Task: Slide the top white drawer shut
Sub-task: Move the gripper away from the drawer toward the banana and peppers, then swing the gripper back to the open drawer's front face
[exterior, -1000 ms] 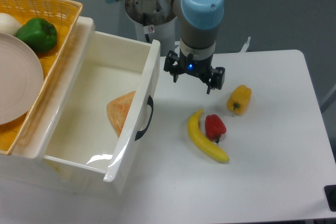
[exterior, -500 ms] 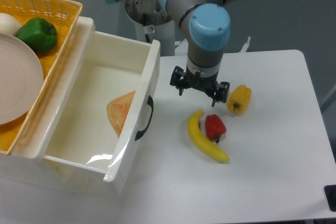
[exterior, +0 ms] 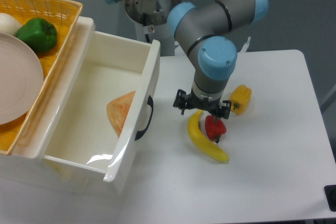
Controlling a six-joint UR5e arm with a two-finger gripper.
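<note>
Fixed camera: the grey-and-blue arm bends downward, wrist vertical. Its black two-finger gripper [exterior: 202,108], fingers spread apart and empty, hangs over the yellow banana [exterior: 205,141] and red pepper [exterior: 214,126]. The glossy white top drawer [exterior: 137,108] stands pulled out at left.

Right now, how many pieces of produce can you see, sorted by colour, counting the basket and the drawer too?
Yellow: 2, banana and yellow pepper, both on the table
Red: 1, red pepper, on the table
Green: 1, green pepper, in the basket
Orange: 1, wedge-shaped piece in the top white drawer, kind unclear
White: 1, round onion-like piece, in the basket
Total: 6
</note>
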